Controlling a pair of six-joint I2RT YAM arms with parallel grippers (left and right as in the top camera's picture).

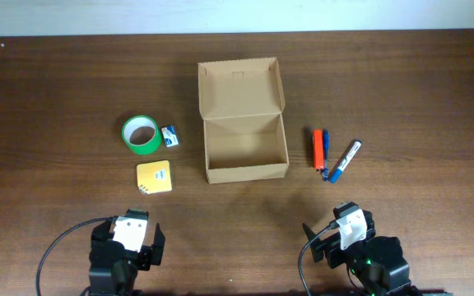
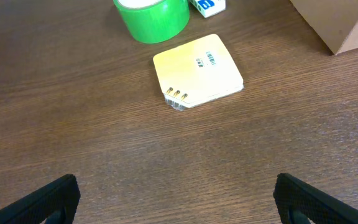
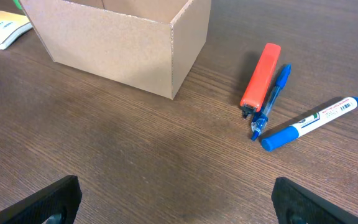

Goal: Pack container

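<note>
The tan cardboard container (image 1: 245, 148) stands open at the table's middle, its flap lid (image 1: 239, 86) folded back; its corner shows in the right wrist view (image 3: 123, 43) and the left wrist view (image 2: 347, 25). Left of it lie a green tape roll (image 1: 141, 134), a small blue-white item (image 1: 169, 136) and a yellow pad (image 1: 154, 177). Right of it lie an orange box cutter, a blue pen (image 1: 325, 151) and a white-blue marker (image 1: 345, 159). My left gripper (image 2: 176, 199) is open and empty near the front edge. My right gripper (image 3: 176, 199) is open and empty, front right.
The dark wooden table (image 1: 56, 99) spreads around the objects. Black cables loop from both arms at the front edge (image 1: 56, 247). The table's far edge meets a pale wall at the top.
</note>
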